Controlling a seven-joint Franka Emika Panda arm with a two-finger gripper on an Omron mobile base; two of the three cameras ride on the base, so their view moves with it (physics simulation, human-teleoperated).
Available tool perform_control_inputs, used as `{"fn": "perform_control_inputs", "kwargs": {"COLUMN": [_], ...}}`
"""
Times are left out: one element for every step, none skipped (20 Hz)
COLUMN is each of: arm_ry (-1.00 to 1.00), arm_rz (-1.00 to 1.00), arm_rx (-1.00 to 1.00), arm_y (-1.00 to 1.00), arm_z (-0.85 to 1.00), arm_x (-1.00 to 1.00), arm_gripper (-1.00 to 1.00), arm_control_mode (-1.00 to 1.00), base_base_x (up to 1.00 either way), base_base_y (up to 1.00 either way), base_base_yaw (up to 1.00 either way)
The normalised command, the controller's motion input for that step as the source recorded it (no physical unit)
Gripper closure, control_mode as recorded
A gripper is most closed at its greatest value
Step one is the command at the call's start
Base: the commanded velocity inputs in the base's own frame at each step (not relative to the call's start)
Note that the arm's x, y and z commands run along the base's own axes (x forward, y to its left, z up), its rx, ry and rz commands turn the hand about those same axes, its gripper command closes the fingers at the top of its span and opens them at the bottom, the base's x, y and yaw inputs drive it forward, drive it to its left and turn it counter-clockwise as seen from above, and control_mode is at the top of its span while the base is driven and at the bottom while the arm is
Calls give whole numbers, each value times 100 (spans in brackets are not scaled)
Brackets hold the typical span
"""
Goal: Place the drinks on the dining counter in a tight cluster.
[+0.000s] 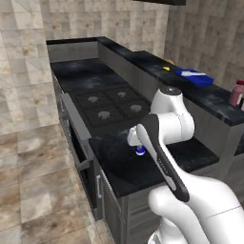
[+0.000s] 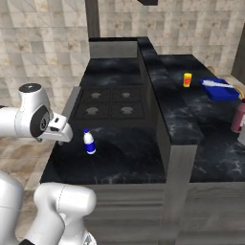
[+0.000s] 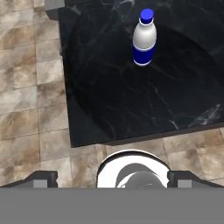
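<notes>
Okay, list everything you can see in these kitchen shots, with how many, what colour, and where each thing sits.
small bottle: one, white with blue label and cap, upright on the low counter beside the stove
low counter: one, black marble-look, next to the burners
stove: one, dark, four burners, behind the low counter
dining counter: one, black with white veining, level with the low counter, right of the stove
tall bottle: one, maroon-pink, at the dining counter's right edge
cup: one, yellow-orange, on the dining counter
tray: one, blue, on the dining counter
gripper: one, jaws open, back from the small bottle, holding nothing
</notes>
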Motion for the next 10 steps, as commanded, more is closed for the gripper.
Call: {"fn": "perform_control_inputs", "kwargs": {"arm_ry": [0, 0, 0, 0, 0, 0, 0, 0, 0, 0], "arm_rz": [0, 0, 0, 0, 0, 0, 0, 0, 0, 0], "arm_rx": [0, 0, 0, 0, 0, 0, 0, 0, 0, 0], "arm_y": [0, 0, 0, 0, 0, 0, 0, 0, 0, 0], "arm_z": [0, 0, 0, 0, 0, 0, 0, 0, 0, 0], "arm_x": [0, 0, 0, 0, 0, 0, 0, 0, 0, 0], "arm_gripper": [-100, -100, -100, -100, -100, -100, -100, -100, -100, -100], "arm_control_mode": [100, 100, 100, 100, 100, 100, 100, 100, 100, 100], "base_base_x": [0, 2, 6, 17, 26, 39, 46, 53, 56, 66], "base_base_y": [0, 0, 0, 0, 0, 0, 0, 0, 0, 0], "base_base_yaw": [0, 0, 0, 0, 0, 0, 3, 5, 5, 5]}}
